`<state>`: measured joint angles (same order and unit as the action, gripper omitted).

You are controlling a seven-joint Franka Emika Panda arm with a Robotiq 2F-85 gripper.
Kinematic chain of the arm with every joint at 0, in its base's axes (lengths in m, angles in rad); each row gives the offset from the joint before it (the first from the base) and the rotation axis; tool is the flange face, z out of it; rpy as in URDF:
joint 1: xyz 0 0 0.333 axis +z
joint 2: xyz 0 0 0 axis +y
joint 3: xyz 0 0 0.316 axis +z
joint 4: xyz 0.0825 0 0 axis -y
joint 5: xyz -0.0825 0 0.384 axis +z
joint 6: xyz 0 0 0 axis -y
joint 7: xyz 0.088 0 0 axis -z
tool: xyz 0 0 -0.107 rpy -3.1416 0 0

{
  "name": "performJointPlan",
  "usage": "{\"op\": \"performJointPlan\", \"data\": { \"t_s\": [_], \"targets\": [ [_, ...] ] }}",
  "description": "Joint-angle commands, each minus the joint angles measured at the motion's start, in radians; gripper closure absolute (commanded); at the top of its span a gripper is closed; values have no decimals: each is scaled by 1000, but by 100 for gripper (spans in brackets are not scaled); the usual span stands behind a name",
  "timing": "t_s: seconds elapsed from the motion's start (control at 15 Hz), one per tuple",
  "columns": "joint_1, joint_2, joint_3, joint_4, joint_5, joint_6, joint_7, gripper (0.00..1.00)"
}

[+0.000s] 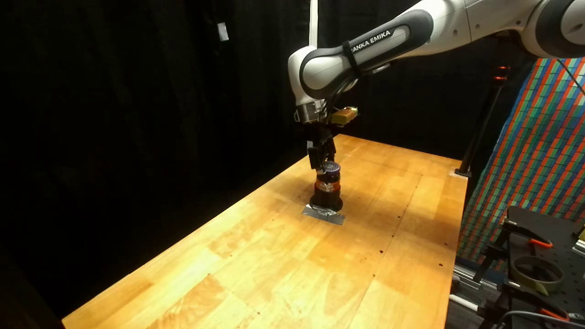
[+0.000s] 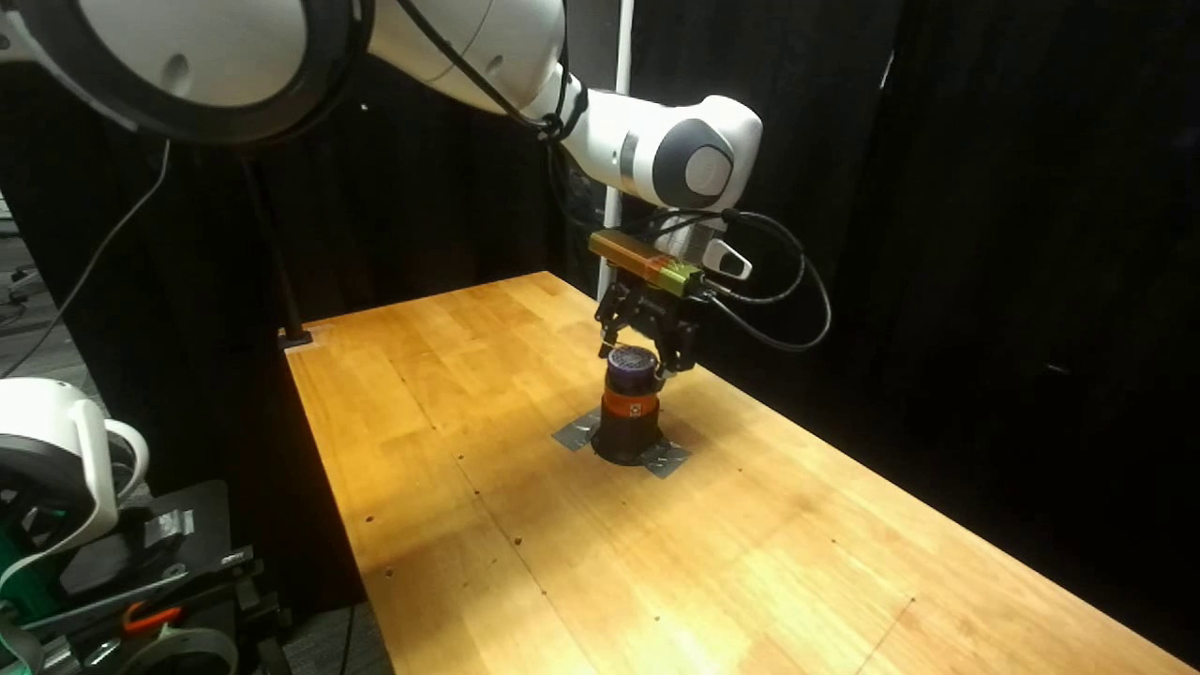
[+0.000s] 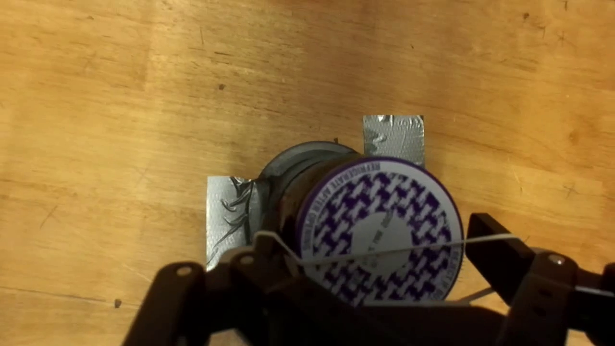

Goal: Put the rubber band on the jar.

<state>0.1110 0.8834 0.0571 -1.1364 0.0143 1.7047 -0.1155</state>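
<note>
The jar [image 1: 328, 186] stands upright on the wooden table, with an orange label and a purple-and-white patterned lid. It also shows in an exterior view [image 2: 630, 403] and, from above, in the wrist view [image 3: 384, 192]. My gripper [image 1: 323, 163] is open just above the jar, pointing down, with one finger on each side of the lid, as an exterior view [image 2: 637, 362] and the wrist view [image 3: 382, 238] show. The thin pale rubber band [image 3: 432, 245] is stretched around both fingers. One strand crosses over the lid; part of the band is hidden by the gripper.
The jar's dark base [image 2: 626, 441] is fixed to the table [image 1: 292, 269] with silver tape [image 2: 666, 459]. A black post [image 1: 475, 128] stands at a table corner. A dark side stand with a tape roll [image 1: 537, 272] and clamps is beside the table.
</note>
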Motion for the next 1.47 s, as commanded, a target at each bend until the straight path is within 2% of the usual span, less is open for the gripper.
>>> {"op": "performJointPlan", "data": {
  "t_s": [0.0, 0.27, 0.53, 1.0, 1.07, 1.13, 1.2, 1.4],
  "targets": [
    [8, -3, 9, 7, -31, -78, -27, 0],
    [16, -34, 6, -52, -55, -74, -24, 0],
    [24, -97, 4, -178, -78, -9, -15, 0],
    [44, -275, 0, -491, -125, 215, 40, 0],
    [47, -297, -1, -534, -134, 268, 52, 25],
    [52, -321, -4, -580, -149, 319, 69, 26],
    [55, -343, -5, -626, -163, 380, 85, 32],
    [60, -417, -11, -767, -204, 535, 141, 57]
  ]
}}
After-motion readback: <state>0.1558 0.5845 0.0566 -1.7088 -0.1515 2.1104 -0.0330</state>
